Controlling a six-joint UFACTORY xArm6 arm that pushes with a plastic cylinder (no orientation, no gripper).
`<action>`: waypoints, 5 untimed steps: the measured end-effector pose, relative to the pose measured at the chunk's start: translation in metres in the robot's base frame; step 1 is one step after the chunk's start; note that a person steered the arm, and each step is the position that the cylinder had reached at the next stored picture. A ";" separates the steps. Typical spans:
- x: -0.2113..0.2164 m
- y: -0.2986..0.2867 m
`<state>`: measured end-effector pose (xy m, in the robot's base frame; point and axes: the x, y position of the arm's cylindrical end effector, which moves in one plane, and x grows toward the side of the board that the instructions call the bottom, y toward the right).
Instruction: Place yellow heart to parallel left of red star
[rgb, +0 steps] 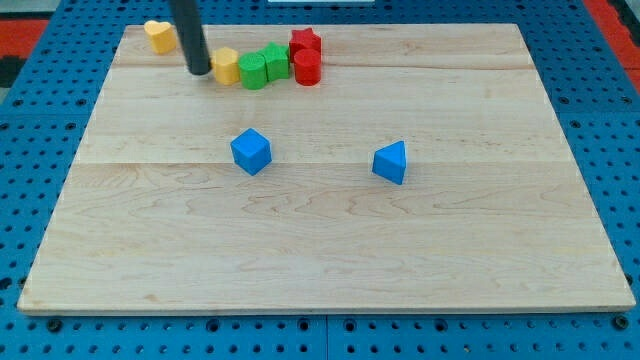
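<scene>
The yellow heart (158, 35) lies near the board's top left corner. The red star (305, 43) sits at the top middle, with a red cylinder (307, 68) just below it. My tip (199, 70) is down on the board between the yellow heart and a second yellow block (226, 66), right beside that block's left side. The heart is up and to the left of my tip, apart from it.
Two green blocks (254, 71) (276, 61) stand in a row between the yellow block and the red pieces. A blue cube (251, 151) and a blue triangular block (391, 162) lie mid-board. The wooden board (320, 250) rests on a blue pegboard.
</scene>
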<state>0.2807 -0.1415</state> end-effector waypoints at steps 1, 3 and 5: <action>0.000 0.039; 0.009 -0.060; -0.035 -0.158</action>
<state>0.2455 -0.3000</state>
